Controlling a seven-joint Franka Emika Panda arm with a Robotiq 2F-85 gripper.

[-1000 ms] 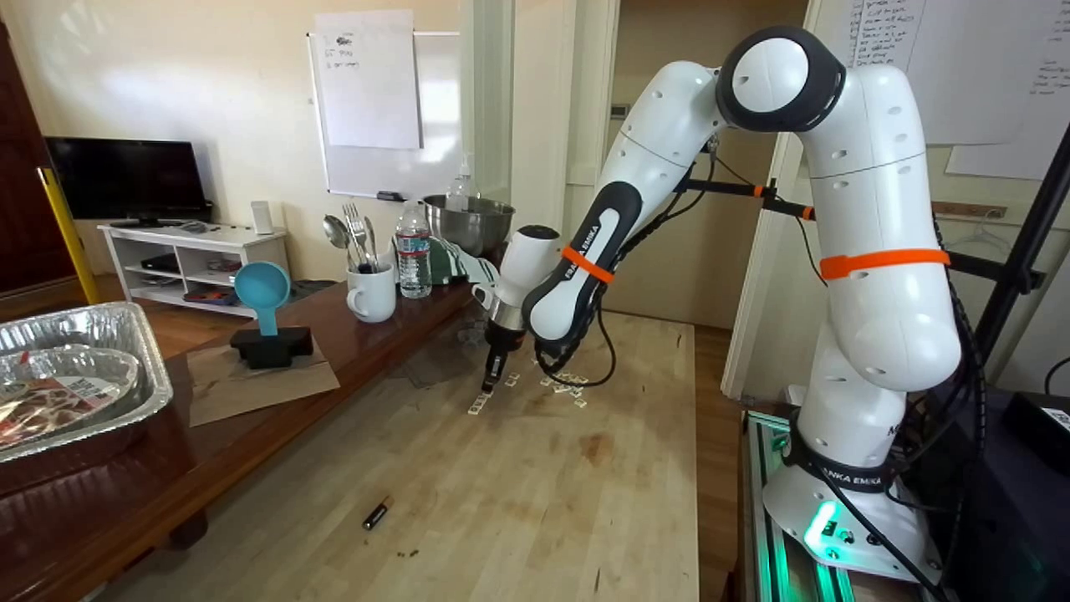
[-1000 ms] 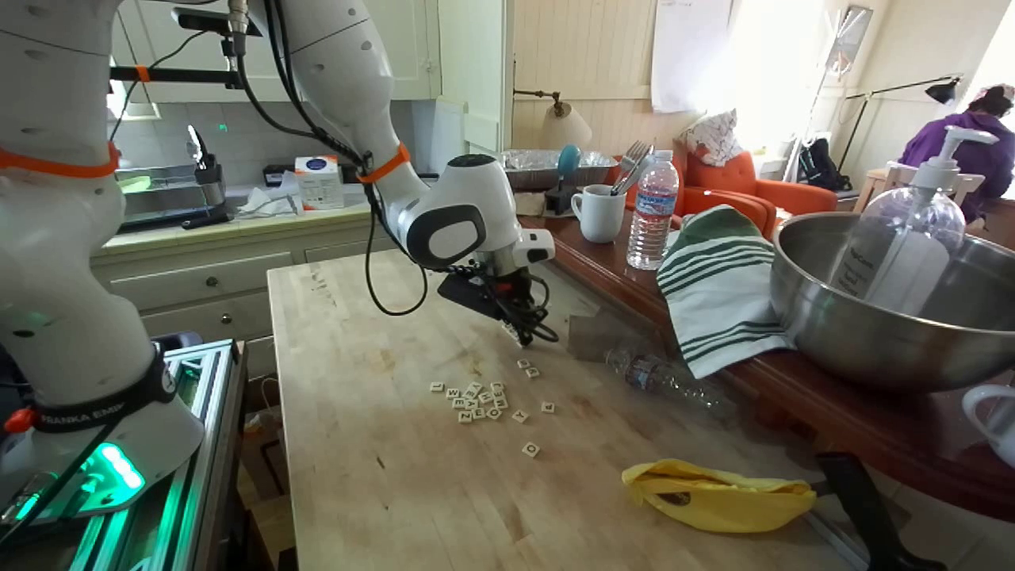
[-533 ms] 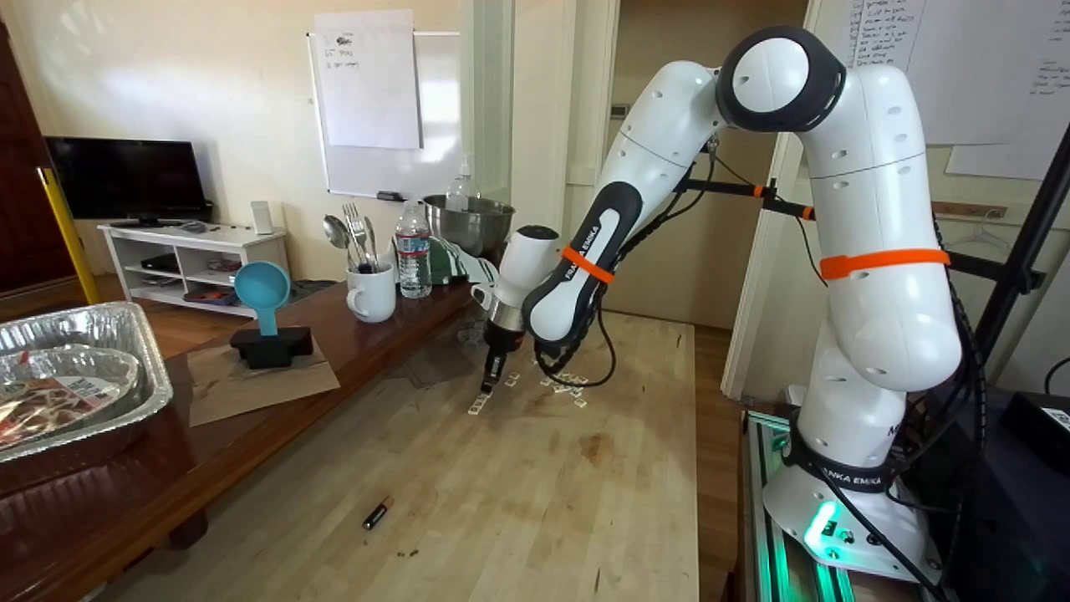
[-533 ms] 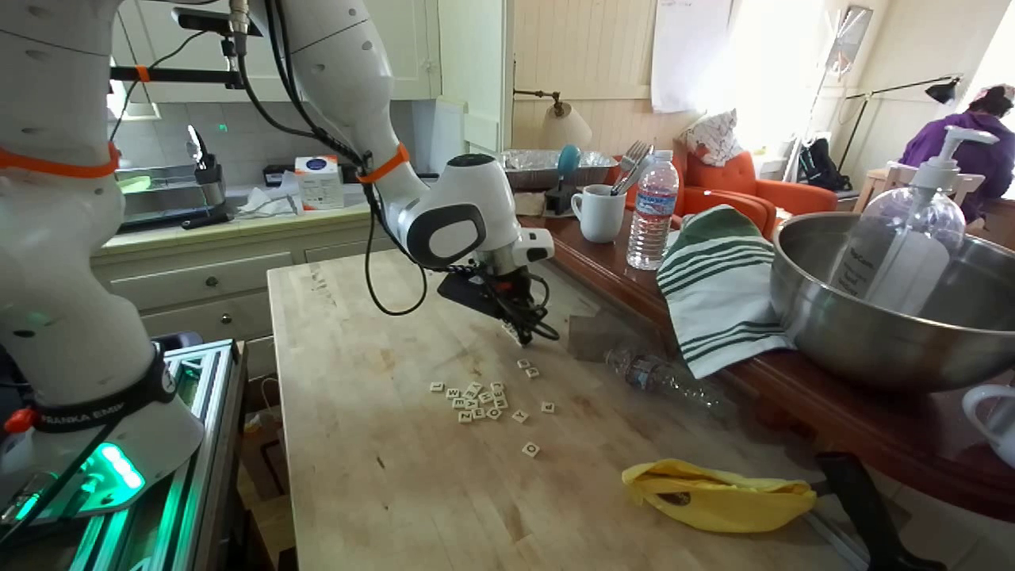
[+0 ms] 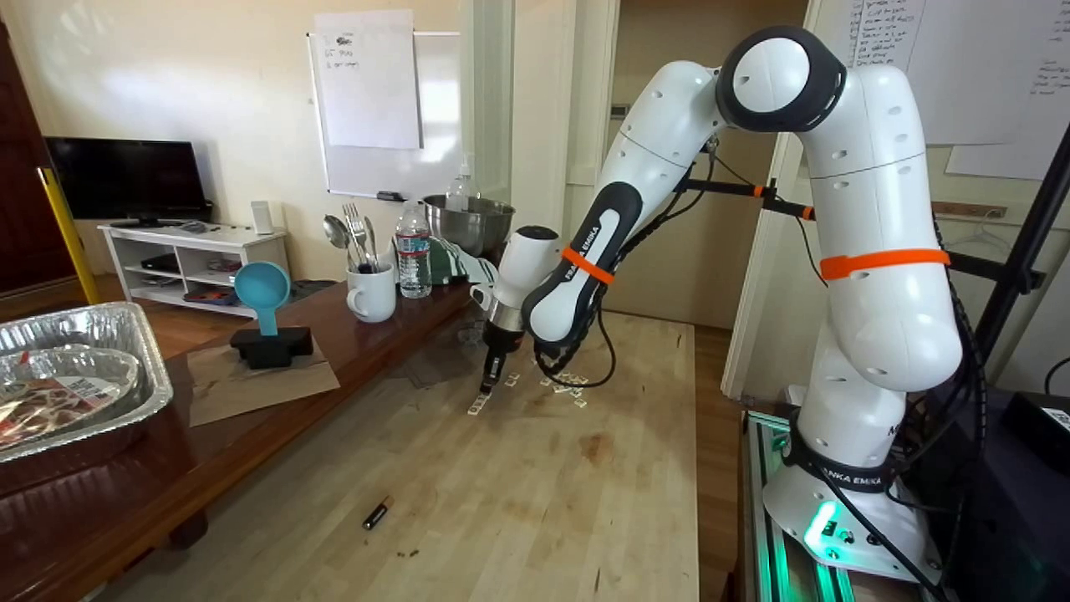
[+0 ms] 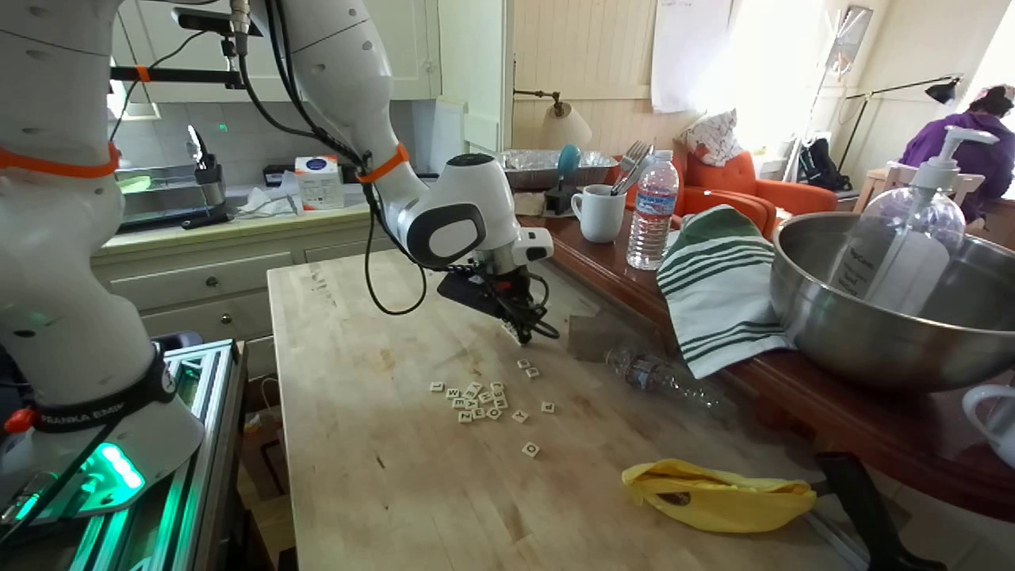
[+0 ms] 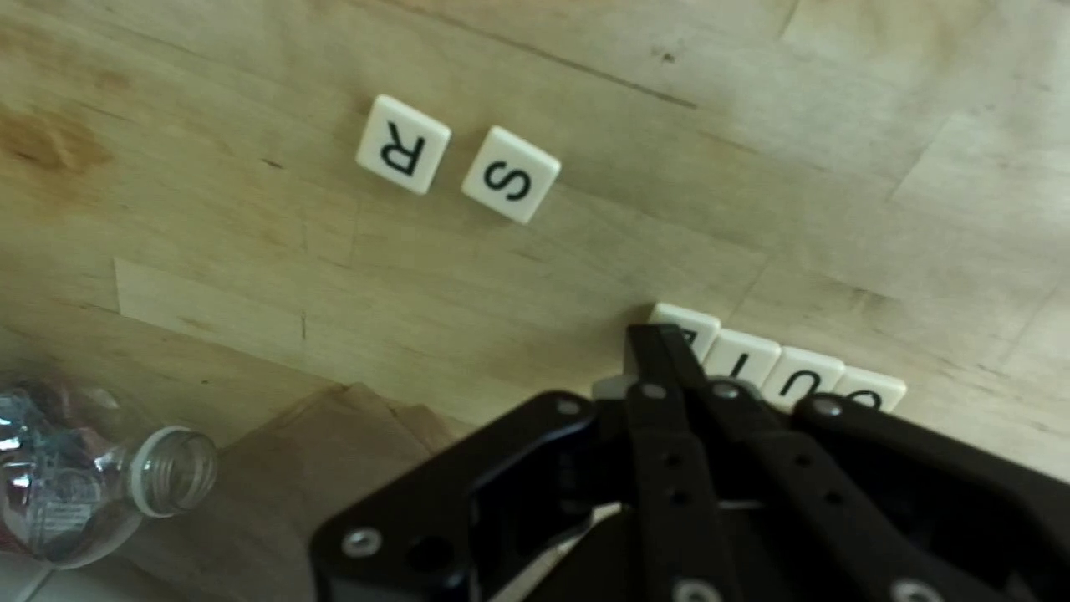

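My gripper (image 7: 658, 329) points down at the wooden tabletop with its fingers shut together, nothing seen between them. Its tips are over the near end of a short row of white letter tiles, covering part of the end tile (image 7: 696, 321); whether they touch it I cannot tell. Along that row lie an I tile (image 7: 741, 358), a U-like tile (image 7: 804, 374) and a partly hidden tile (image 7: 873, 388). Apart from the row are an R tile (image 7: 404, 145) and an S tile (image 7: 511, 175). In an exterior view the row (image 5: 478, 405) shows beside the fingertips.
A loose cluster of several tiles (image 6: 480, 400) and a single O tile (image 6: 531, 450) lie on the table. A clear bottle (image 7: 75, 477) lies by the raised brown counter (image 5: 334, 334). A battery (image 5: 378, 512) and a yellow banana-shaped pouch (image 6: 718, 496) are farther off.
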